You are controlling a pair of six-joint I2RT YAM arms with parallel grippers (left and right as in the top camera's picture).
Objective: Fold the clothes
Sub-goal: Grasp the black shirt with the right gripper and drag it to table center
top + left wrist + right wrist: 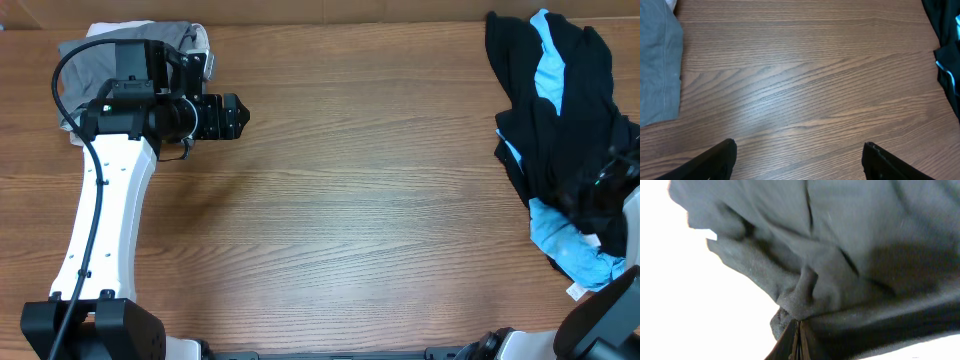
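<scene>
A heap of clothes [560, 120], black and light-blue, lies at the table's right edge. My right gripper [799, 325] is shut, pinching a fold of black garment [840, 255] that fills the right wrist view. From overhead that gripper is buried in the heap and hard to make out. A folded grey garment [95, 50] lies at the far left corner, partly under my left arm. My left gripper [232, 117] hovers to the right of it over bare wood. In the left wrist view its fingers [720, 160] stand wide apart and open, with nothing between them.
The wooden table [360, 200] stretches between the two arms. In the left wrist view the grey garment [657, 60] shows at the left and the black and blue clothes [947, 50] at the right edge. The left arm's white link [100, 220] runs along the left side.
</scene>
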